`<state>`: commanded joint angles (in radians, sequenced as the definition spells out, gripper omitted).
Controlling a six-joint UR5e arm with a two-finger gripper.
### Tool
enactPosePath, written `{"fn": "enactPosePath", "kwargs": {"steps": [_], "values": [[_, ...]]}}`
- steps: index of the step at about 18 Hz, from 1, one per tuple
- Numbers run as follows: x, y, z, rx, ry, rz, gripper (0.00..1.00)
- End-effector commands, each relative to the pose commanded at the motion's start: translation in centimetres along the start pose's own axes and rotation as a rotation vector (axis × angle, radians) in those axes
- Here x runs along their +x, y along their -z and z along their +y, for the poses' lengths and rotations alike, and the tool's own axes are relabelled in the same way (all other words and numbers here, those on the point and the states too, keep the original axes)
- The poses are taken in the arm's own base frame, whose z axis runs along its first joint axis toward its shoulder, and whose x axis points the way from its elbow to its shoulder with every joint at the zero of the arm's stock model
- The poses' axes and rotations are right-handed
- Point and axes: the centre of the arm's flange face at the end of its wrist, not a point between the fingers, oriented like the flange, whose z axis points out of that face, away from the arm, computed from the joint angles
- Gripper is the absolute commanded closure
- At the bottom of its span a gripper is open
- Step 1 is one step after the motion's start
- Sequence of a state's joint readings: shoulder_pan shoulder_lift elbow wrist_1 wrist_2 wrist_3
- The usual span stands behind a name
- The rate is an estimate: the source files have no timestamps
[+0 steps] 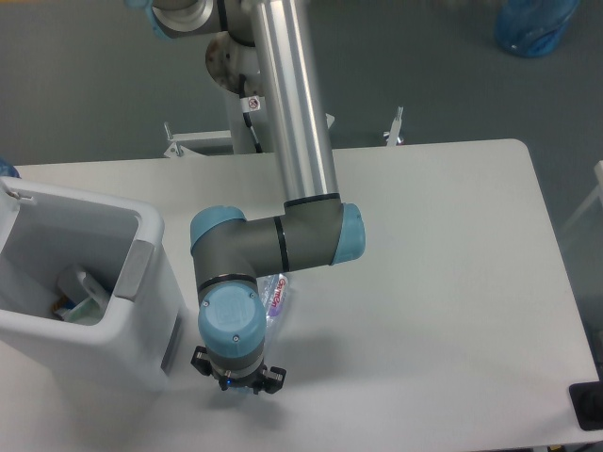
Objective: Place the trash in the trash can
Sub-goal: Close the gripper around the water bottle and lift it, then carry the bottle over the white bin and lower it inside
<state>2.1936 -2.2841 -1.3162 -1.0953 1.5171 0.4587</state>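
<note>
— Where's the bottle [279,298]?
— Just right of the trash can [141,311], mostly under the wrist; its long axis can't be judged.
— Gripper [237,384]?
— Fingers parted.

Flattened clear plastic bottle [278,299]: red-and-white label visible; lies flat on the table, largely hidden beneath the arm's wrist, just above and to the right of the gripper [237,384]. Only the labelled section and some clear plastic beyond it show.

Trash can [141,282]: large white boxy bin, rounded corners, grey handle panel on the wall facing the tool. Stands upright and open-topped, just left of the gripper. Pale crumpled items lie at its bottom; whether the wrapper is among them cannot be determined.
</note>
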Motion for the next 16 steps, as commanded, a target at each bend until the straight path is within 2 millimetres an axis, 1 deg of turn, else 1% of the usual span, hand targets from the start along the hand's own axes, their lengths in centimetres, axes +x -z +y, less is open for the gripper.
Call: {"fn": "enactPosePath", "kwargs": {"steps": [1, 3, 5, 6, 7, 12, 15, 16], "values": [[0.0, 0.4, 0.0, 0.006, 0.000, -0.001, 0.57], [-0.1, 2.2, 0.0, 0.034, 0.000, -0.004, 0.58], [-1.0, 5.2, 0.1, 0.086, 0.013, -0.005, 0.59], [-1.3, 7.1, 0.0, 0.126, 0.020, 0.005, 0.59], [-2.0, 9.4, 0.2, 0.175, 0.030, 0.025, 0.59], [-5.4, 20.5, 2.6, 0.435, 0.092, 0.151, 0.59], [-7.9, 27.3, 3.4, 0.601, 0.142, 0.237, 0.59], [-8.4, 29.3, 3.5, 0.650, 0.150, 0.261, 0.59]]}}
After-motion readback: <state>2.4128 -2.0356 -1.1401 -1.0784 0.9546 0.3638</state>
